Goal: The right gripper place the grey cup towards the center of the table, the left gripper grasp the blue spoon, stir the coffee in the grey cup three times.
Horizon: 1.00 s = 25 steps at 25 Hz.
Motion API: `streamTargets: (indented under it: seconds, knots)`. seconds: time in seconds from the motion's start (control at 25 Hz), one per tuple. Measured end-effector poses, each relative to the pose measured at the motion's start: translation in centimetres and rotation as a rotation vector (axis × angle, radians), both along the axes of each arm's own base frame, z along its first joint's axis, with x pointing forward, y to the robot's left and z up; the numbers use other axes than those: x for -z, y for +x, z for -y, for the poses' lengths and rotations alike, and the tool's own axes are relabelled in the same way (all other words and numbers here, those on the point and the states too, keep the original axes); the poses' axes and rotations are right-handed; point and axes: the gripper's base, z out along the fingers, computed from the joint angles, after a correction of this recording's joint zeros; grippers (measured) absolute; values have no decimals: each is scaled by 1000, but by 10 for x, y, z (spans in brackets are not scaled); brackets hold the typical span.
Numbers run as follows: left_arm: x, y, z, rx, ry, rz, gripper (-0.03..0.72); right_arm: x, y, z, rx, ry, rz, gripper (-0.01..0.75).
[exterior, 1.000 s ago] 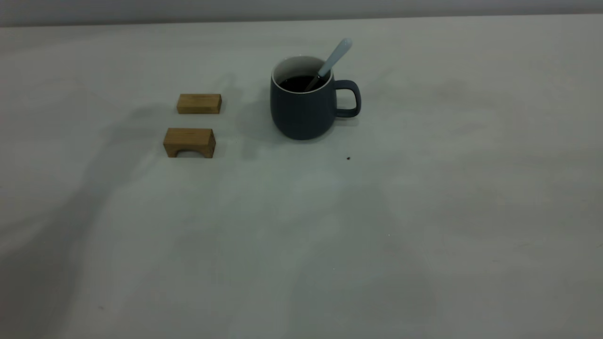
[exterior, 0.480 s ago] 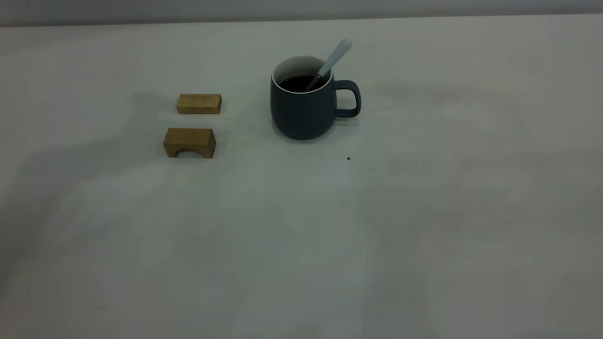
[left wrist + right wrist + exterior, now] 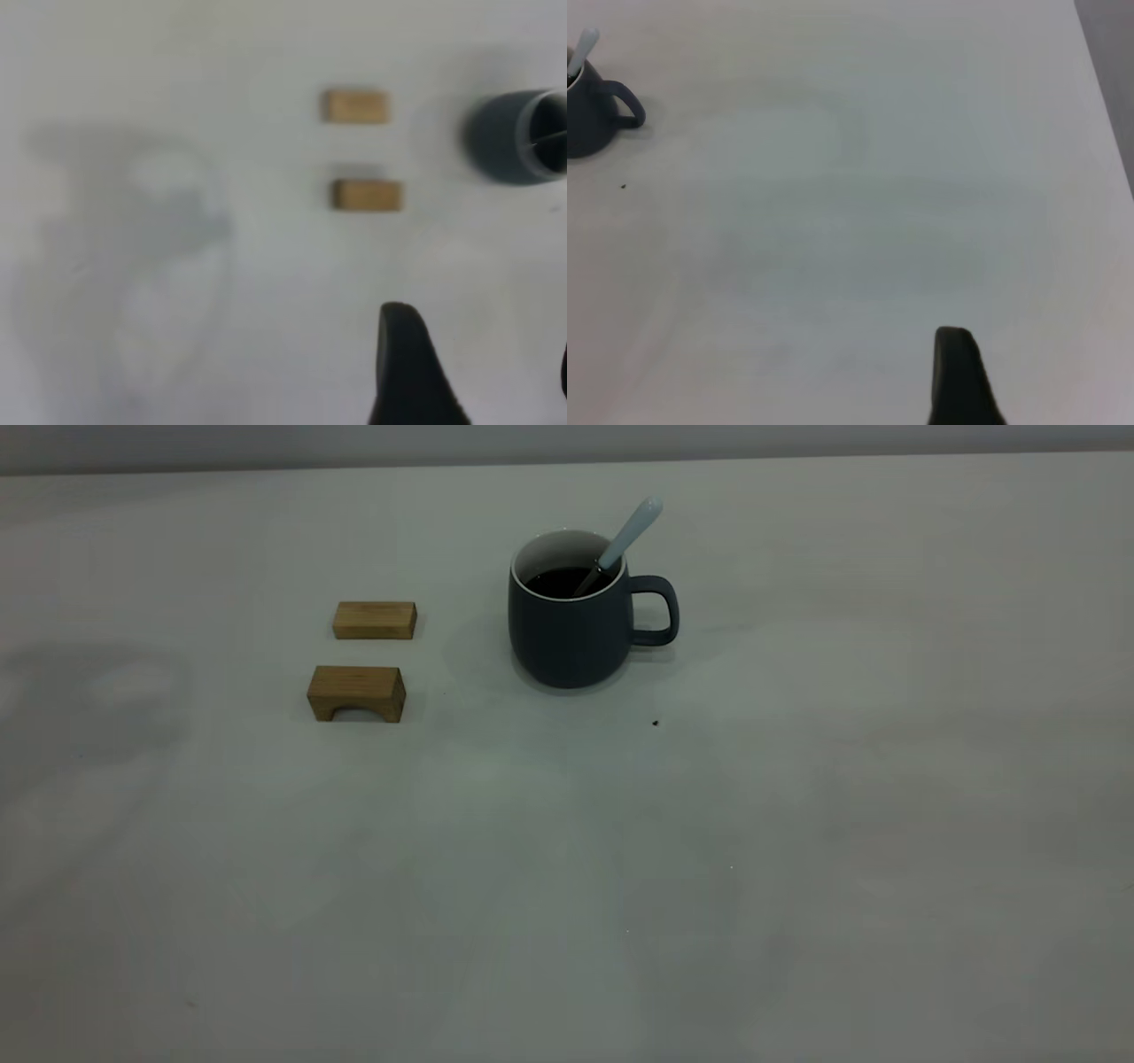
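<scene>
The grey cup [image 3: 571, 638] stands upright near the middle of the table [image 3: 797, 824], handle toward the right, with dark coffee [image 3: 560, 582] inside. The blue spoon [image 3: 631, 531] leans in the cup against the handle-side rim, its pale handle sticking up and free. No arm shows in the exterior view. In the left wrist view my left gripper [image 3: 483, 350] hangs open over bare table, well away from the cup [image 3: 509, 137]. My right gripper [image 3: 1045, 354] is far from the cup [image 3: 589, 115] and spoon [image 3: 583, 49], open, with only one finger [image 3: 954, 372] showing.
Two tan wooden blocks lie left of the cup: a flat one [image 3: 375, 620] farther back and an arched one [image 3: 356, 691] nearer the front. A tiny dark speck [image 3: 656, 723] marks the table in front of the handle. The table's far right edge [image 3: 1107, 115] shows in the right wrist view.
The arms' shadows have slid off the table's middle toward the left and faded. Cup, spoon and blocks have not moved.
</scene>
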Motion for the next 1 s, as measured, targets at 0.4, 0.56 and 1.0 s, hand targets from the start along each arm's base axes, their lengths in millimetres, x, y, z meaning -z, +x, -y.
streamTargets:
  seconds: [0.4, 0.56, 1.0]
  knots:
    - [-11, -149, 12, 82, 112, 126, 483, 0, 0, 0, 0, 0, 0, 510]
    - [5, -211, 18, 83, 132, 204, 483, 0, 0, 0, 0, 0, 0, 510]
    - [90, -290, 24, 60, 173, 292, 483, 0, 0, 0, 0, 0, 0, 510]
